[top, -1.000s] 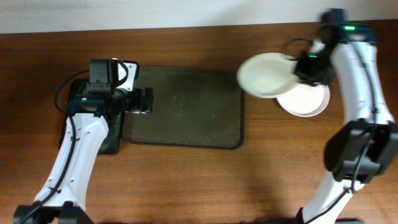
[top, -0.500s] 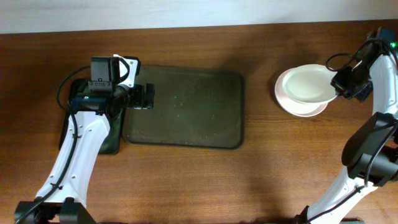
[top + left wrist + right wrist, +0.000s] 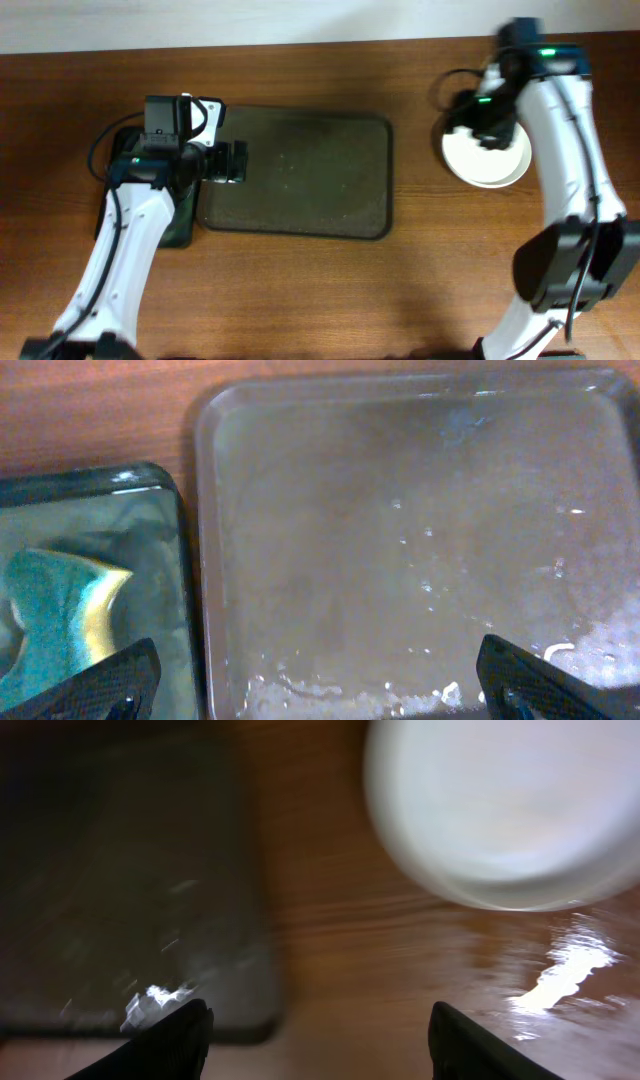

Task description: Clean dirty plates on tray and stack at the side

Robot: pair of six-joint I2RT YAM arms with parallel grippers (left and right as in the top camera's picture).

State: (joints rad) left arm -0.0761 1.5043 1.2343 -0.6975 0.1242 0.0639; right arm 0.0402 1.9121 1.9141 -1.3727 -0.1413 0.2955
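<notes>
Stock as I read it from the remote station.

1. Left tool [image 3: 228,160], count one. Its two fingers [image 3: 100,685] sit at opposite bottom corners of my wrist view, spread fully apart with nothing between them. It hangs over one short end of the tray.

2. Tray [image 3: 300,175], count one. Dark brown, with rounded corners and a raised rim. It lies directly under and ahead of the left tool. Its floor carries wet specks and streaks.

3. Green tray [image 3: 140,530], count one. Smaller and darker, it lies just beside the brown one, at the left of the left tool's wrist view. From above it is mostly covered by that arm.

4. Sponge [image 3: 50,600], count one. Teal and yellow, lying in the green tray close to one finger of the left tool.

5. Right tool [image 3: 320,1045], count one. Its fingers are set wide apart and grip nothing. The brown tray's edge and bare wood show between them.

6. Plates [image 3: 510,810]. A white, round stack on the surface, ahead of the right tool and off to one side, clear of both fingers and well apart from the tray. The wrist view is blurred, and from above the arm hides part of the stack. I make out one disc outline and cannot tell how many lie stacked.

7. Surface [image 3: 300,290], count one. Brown wood, carrying everything listed.
</notes>
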